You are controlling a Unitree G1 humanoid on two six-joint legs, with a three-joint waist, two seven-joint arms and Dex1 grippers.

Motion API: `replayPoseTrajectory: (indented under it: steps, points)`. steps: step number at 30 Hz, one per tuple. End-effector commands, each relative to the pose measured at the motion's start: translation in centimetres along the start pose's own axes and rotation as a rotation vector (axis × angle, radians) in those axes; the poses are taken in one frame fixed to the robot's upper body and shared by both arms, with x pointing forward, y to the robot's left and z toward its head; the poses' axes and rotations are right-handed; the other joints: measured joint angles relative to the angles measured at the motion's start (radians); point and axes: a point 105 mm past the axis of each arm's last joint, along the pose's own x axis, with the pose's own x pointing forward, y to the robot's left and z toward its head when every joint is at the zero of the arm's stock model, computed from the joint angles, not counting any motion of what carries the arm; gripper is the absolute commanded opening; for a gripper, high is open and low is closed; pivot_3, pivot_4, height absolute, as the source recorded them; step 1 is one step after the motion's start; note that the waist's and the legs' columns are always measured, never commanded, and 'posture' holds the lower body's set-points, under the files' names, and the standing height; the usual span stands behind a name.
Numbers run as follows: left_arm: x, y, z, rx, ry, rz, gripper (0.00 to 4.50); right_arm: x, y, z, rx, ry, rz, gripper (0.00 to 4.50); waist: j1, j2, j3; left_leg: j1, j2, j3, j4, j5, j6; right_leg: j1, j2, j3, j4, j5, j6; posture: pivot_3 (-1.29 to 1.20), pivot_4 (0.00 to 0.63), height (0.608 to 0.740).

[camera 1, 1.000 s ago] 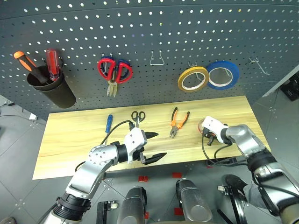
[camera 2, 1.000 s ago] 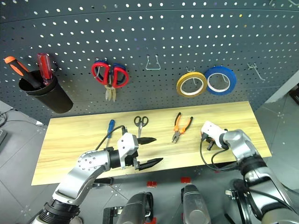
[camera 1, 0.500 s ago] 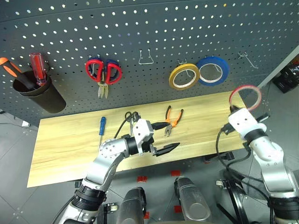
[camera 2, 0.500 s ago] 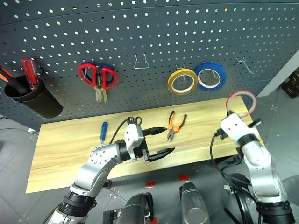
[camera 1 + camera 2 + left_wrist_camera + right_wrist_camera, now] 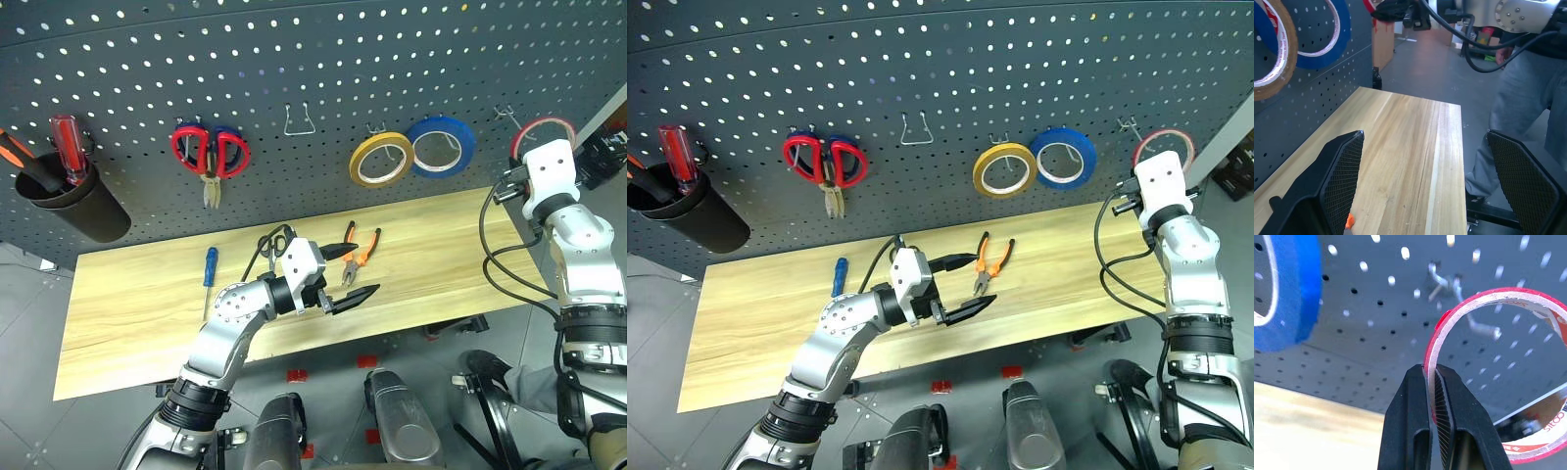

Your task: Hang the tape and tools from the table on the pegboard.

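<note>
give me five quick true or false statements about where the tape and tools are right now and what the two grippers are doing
1. The right gripper is shut on the thin red ring of tape. True.
2. The red tape already hangs on a metal hook. False: it is held up just in front of the hook.
3. The orange-and-black-handled pliers lie on the light wooden table. True.
4. The left gripper holds the blue-handled screwdriver. False: it is open and holds nothing.
5. The wide yellow tape roll lies on the table. False: it hangs on the dark grey pegboard.
</note>
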Motion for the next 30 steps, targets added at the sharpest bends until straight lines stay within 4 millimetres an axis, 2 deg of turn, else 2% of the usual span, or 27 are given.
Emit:
replayPoseTrajectory:
  steps: [1, 3, 7, 9, 13, 17, 21, 27, 30]
  points:
    - [0.0, -0.1, 0.7, 0.028, -0.026, 0.006, 4.23, -0.3, 0.2, 1.3, 0.084, -0.066, 0.023, 0.62, 0.0, 0.0, 0.0, 0.0, 0.0, 0.0, 0.0, 0.0, 0.0, 0.0, 0.0, 0.0, 0.0, 0.0, 0.0, -0.28, 0.306, 0.74]
    - [-0.1, 0.0, 0.5, 0.03, -0.017, 0.014, 4.23, -0.9, 1.6, 0.9, 0.106, -0.052, 0.062, 1.15, 0.0, 0.0, 0.0, 0.0, 0.001, 0.0, 0.0, 0.0, -0.001, 0.0, 0.0, -0.001, 0.0, 0.0, 0.0, -0.29, 0.307, 0.74]
    - [-0.7, 0.5, -0.1, 0.046, 0.016, 0.039, 4.23, -2.7, 4.9, 0.4, 0.136, -0.014, 0.136, 2.5, 0.003, 0.0, 0.0, -0.001, 0.001, -0.001, 0.0, 0.001, -0.001, 0.0, 0.0, -0.001, 0.0, 0.0, 0.0, -0.29, 0.307, 0.74]
    - [-1.5, 0.9, -0.8, 0.093, 0.061, 0.051, 4.23, -4.2, 7.4, -0.1, 0.186, 0.04, 0.181, 3.21, 0.003, 0.0, 0.0, -0.001, 0.001, -0.001, 0.0, 0.001, -0.001, 0.0, 0.0, 0.0, 0.0, 0.0, 0.0, -0.29, 0.311, 0.74]
    - [-4.6, 2.8, -2.2, 0.156, 0.161, 0.105, 4.23, -7.8, 14.5, -0.5, 0.31, 0.203, 0.332, 4.46, -0.001, 0.001, 0.0, -0.001, 0.002, -0.003, -0.001, 0.0, 0.0, -0.002, 0.001, 0.0, 0.001, 0.0, 0.0, -0.3, 0.317, 0.74]
    - [-7.9, 4.0, -3.2, 0.189, 0.265, 0.121, 4.23, -8.2, 18.4, 0.4, 0.417, 0.32, 0.338, 4.46, -0.002, 0.002, 0.001, -0.001, 0.002, -0.003, -0.001, 0.0, 0.0, -0.004, 0.002, 0.001, 0.002, 0.0, 0.0, -0.3, 0.328, 0.74]
    - [-11.3, 6.0, -3.4, 0.203, 0.331, 0.21, 4.23, -7.0, 21.4, 1.2, 0.486, 0.39, 0.341, 4.46, 0.001, 0.002, 0.001, -0.003, 0.001, -0.004, -0.001, 0.0, 0.0, -0.006, 0.001, 0.0, 0.001, 0.0, 0.0, -0.27, 0.327, 0.74]
    - [-13.7, 6.0, -4.0, 0.192, 0.384, 0.23, 4.23, -5.2, 23.6, 0.5, 0.57, 0.501, 0.279, 4.46, 0.004, 0.002, 0.001, -0.005, -0.001, -0.005, -0.002, 0.0, 0.0, -0.008, -0.001, -0.001, 0.0, 0.0, 0.0, -0.25, 0.321, 0.74]
    - [-14.2, 6.1, -4.2, 0.195, 0.392, 0.254, 4.23, -4.3, 25.0, 0.4, 0.587, 0.543, 0.264, 4.46, 0.002, 0.002, 0.001, -0.005, -0.002, -0.004, -0.002, 0.0, 0.0, -0.008, -0.002, -0.001, 0.001, 0.0, 0.0, -0.24, 0.317, 0.74]
